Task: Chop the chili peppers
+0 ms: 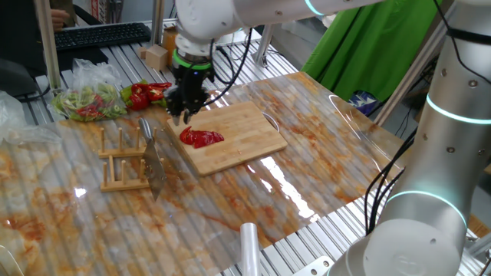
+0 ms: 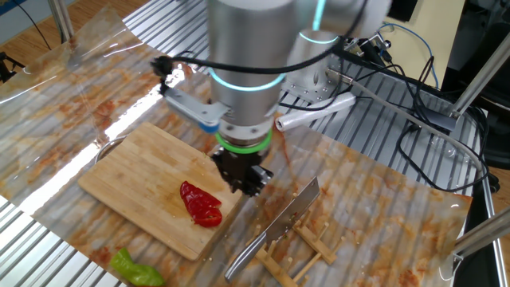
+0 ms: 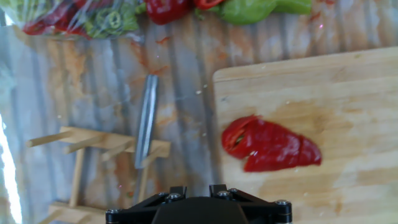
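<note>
A glossy red chili pepper lies ready on the pale bamboo board point(image 1: 234, 136), steel knife point(image 2: 275, 229) propped in its wooden rack point(image 1: 123, 161) at nine o'clock, while the black pincer point(image 1: 184, 113) hangs narrowed and empty-looking.

A glossy red chili pepper point(image 3: 270, 145), flattened and partly sliced, lies on the bamboo cutting board point(image 3: 348, 93).

The table point(image 1: 322, 153) was a ribbed metal frame covered by a clear plastic sheet point(image 1: 307, 123) printed with an orange-brown marble pattern. Directly on the sheet lay a wooden cutting board point(image 1: 238, 134), a small wooden rack point(image 1: 123, 165) with a knife point(image 1: 153, 161) propped in it just beside the board, and, near the far edge, a plastic bag of cut peppers point(image 1: 88, 100) next to loose red and green peppers point(image 1: 146, 92).
</note>
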Motion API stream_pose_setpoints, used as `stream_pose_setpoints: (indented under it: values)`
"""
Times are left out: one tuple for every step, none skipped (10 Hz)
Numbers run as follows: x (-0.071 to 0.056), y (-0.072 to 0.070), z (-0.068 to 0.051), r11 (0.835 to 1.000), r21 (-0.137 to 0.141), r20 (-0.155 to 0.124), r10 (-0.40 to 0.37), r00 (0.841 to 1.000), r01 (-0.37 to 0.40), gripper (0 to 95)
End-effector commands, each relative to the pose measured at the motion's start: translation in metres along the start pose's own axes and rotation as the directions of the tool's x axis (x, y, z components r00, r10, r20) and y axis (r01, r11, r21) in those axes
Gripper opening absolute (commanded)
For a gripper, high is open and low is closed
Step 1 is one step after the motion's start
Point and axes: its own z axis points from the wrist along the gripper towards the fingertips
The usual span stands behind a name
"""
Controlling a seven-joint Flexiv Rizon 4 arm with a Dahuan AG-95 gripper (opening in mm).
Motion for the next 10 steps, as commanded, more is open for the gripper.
stream_pose_setpoints:
  values:
    - [-0.003,-0.007,0.003,1.000,-0.003,-0.002,0.001,1.000,-0.001,19.0]
    - [-0.004,-0.011,0.004,1.000,-0.004,0.000,0.006,1.000,-0.006,19.0]
    - [-0.005,-0.015,0.005,1.000,-0.006,0.000,0.009,1.000,-0.009,19.0]
    - [-0.006,-0.018,0.006,1.000,-0.005,0.001,0.007,1.000,-0.007,19.0]
    - [-0.007,-0.021,0.008,1.000,-0.005,0.003,0.000,1.000,0.000,19.0]
    - [-0.009,-0.023,0.008,1.000,-0.005,0.002,0.000,1.000,0.000,19.0]
    - [-0.010,-0.023,0.008,1.000,-0.004,0.001,-0.002,1.000,0.002,19.0]
    - [-0.010,-0.024,0.008,1.000,-0.004,-0.003,-0.003,1.000,0.003,19.0]
    - [-0.010,-0.024,0.008,1.000,-0.004,-0.004,-0.004,1.000,0.004,19.0]
    - [-0.010,-0.024,0.008,1.000,-0.003,-0.004,-0.005,1.000,0.005,19.0]
